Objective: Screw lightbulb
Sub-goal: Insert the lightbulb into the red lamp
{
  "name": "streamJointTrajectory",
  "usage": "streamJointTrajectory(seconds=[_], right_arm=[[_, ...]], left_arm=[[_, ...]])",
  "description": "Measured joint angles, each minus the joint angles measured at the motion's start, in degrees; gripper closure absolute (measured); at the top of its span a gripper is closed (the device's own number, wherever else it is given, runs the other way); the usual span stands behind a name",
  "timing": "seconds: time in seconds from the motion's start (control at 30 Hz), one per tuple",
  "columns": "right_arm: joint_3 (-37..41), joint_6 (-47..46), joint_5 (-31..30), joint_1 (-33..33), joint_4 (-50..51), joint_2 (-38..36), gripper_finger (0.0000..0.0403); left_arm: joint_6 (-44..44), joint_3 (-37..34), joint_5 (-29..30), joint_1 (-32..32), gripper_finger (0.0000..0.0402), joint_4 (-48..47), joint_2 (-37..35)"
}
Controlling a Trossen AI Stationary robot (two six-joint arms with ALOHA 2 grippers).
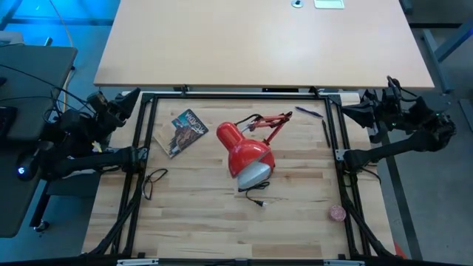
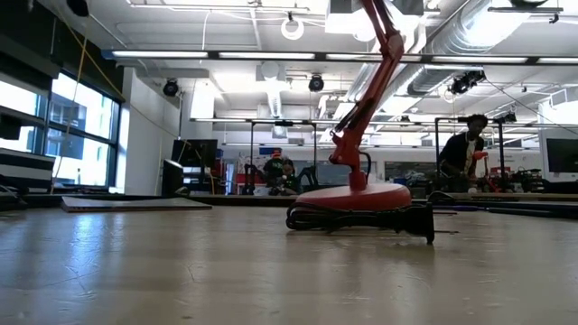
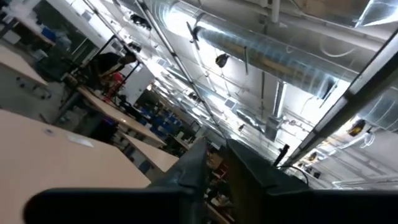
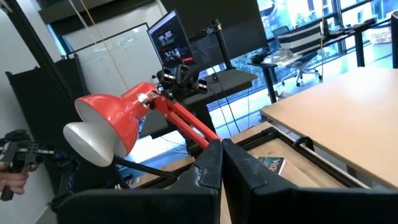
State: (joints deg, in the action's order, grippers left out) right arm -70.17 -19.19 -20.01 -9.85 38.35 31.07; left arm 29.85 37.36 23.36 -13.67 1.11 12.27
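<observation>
A red desk lamp stands on its round base (image 1: 230, 135) (image 2: 352, 194) in the middle of the table. Its jointed arm (image 1: 270, 124) folds back over the base. The white lightbulb (image 1: 256, 176) (image 4: 92, 140) bulges out of the mouth of the red shade (image 1: 250, 155) (image 4: 118, 112), which tips downward. My left gripper (image 1: 131, 97) (image 3: 216, 163) hangs at the table's left edge, raised and tilted upward, with its fingers slightly apart and nothing between them. My right gripper (image 1: 347, 111) (image 4: 222, 153) waits at the right edge, shut and empty, pointing level at the lamp.
The lamp's black cord and plug (image 1: 256, 196) (image 2: 361, 218) lie near its base. On the table are also a booklet (image 1: 187, 131), a black wire loop (image 1: 155, 182), pens (image 1: 311, 112) and a pink disc (image 1: 338, 213). A black frame (image 1: 140, 140) rims the work area. People show in the room beyond.
</observation>
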Motion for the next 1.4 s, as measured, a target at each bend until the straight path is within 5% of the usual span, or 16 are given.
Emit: streamJointTrajectory(seconds=[0.4, 0.7, 0.83, 1.17, 1.4], right_arm=[[0.02, 0.16, -0.48, -0.02, -3.14, 1.31, 0.0403], [0.02, -2.82, 2.43, 0.0, -4.07, 4.05, 0.0396], [0.07, -1.98, 4.19, -0.02, -4.0, 8.2, 0.0359], [0.07, 5.66, 4.02, 0.2, -6.26, 16.2, 0.0187], [-2.15, 10.59, 10.3, 5.84, -6.58, 19.54, 0.0163]], left_arm=[[1.8, 0.02, -0.2, 0.0, 0.0216, 7.08, 7.06], [8.28, 0.02, -10.02, 0.0, 0.0215, 6.34, 7.79], [8.51, 0.02, -7.03, 0.0, 0.0217, 6.29, 8.14], [8.1, 0.02, -0.09, -0.02, 0.0217, 6.05, 11.68], [10.01, 0.02, -1.01, 1.26, 0.0218, 6.06, 16.28]])
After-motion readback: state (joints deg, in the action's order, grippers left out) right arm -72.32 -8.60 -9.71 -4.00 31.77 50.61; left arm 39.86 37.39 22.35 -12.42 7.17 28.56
